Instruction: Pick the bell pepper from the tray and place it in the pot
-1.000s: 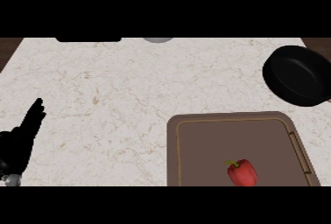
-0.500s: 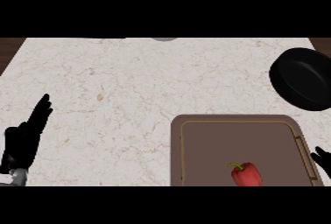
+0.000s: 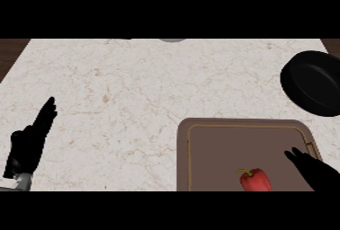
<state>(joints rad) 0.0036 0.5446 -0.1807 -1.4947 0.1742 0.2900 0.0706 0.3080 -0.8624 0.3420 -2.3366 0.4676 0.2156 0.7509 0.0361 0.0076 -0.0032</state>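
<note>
Right hand (image 3: 313,170), fingers straight and holding nothing, is hovering at the tray's (image 3: 199,126) right edge beside the bell pepper (image 3: 256,180); it should be closing around the body, not the stem, before lifting toward the pot (image 3: 317,83).

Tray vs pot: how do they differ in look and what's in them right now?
The tray is brown and rectangular with rounded corners; the pot is black and round. The tray holds the red bell pepper near its lower edge; the pot shows nothing inside. The right robot hand is over the tray's right side, fingers straight; no hand is near the pot. Both sit on the counter's right side, apart.
</note>
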